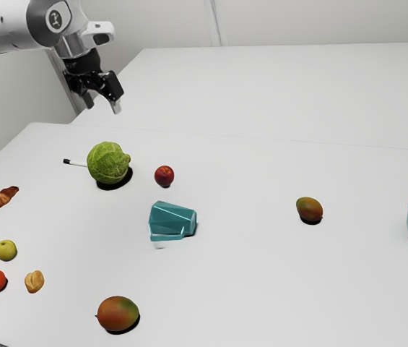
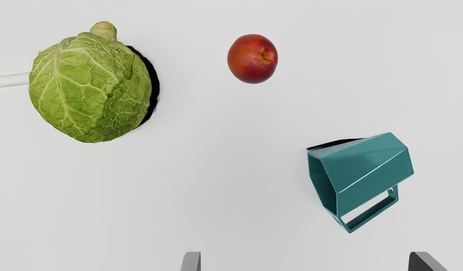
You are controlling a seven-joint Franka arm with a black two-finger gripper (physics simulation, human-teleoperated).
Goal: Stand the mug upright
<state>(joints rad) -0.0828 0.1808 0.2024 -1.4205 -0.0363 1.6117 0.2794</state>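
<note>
Exterior view: Your gripper [image 1: 102,107], 2 fingers [image 2: 191,262] apart, hangs well away from the mug [image 1: 170,219] on its side; likely mid-approach, you next need to reach and grip it.

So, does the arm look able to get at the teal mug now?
Likely yes: the gripper hangs open above the table, and the teal mug lies on its side, apart from the cabbage and nectarine.
</note>
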